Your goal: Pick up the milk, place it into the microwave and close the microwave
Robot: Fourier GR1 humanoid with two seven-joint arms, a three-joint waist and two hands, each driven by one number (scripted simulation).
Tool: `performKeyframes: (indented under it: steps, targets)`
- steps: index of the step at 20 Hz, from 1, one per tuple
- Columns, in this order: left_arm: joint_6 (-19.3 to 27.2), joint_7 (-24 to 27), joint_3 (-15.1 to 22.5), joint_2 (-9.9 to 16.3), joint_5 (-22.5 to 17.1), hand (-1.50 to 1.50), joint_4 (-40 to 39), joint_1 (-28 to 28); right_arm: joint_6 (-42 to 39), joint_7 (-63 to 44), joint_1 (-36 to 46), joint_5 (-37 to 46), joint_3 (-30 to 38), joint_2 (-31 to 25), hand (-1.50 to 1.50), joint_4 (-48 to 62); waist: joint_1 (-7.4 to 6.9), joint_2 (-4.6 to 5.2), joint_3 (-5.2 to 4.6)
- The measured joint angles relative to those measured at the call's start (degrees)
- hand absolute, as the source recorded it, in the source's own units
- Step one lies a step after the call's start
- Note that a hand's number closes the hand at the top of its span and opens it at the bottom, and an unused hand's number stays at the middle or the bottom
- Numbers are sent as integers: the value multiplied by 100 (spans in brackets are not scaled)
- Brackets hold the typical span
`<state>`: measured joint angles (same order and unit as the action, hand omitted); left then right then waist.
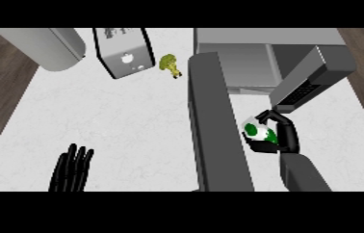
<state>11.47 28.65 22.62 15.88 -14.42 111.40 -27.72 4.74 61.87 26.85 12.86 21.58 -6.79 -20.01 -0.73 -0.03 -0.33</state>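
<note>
The milk (257,130) is a white carton with green spots, held at the right of the view. My right hand (282,133) is curled round it, thumb and fingers wrapping its sides. The microwave (245,58) stands at the back right with its inside showing. Its door (212,126) swings out toward me as a long dark slab, just left of the milk. A grey panel with buttons (310,80) slants above the hand. My left hand (71,168) rests at the lower left with straight fingers pointing up.
A grey cylinder (53,46) lies at the back left. Beside it stands a tilted grey box with a dark rim (124,54). A small yellow-green broccoli piece (170,63) lies on the white counter (121,121) near the microwave door's hinge.
</note>
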Motion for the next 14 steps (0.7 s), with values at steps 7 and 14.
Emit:
performKeyframes:
  steps: [7,14]
  targets:
    - [-169,112,-205,-15,-132,-150,-159,-21,87,-172,-129,-145,-377,490,150,-646,43,-9,25]
    - [-351,168,-378,65,-206,-150,-167,-210,819,-831,-73,-365,-881,635,150,-1469,47,-13,30]
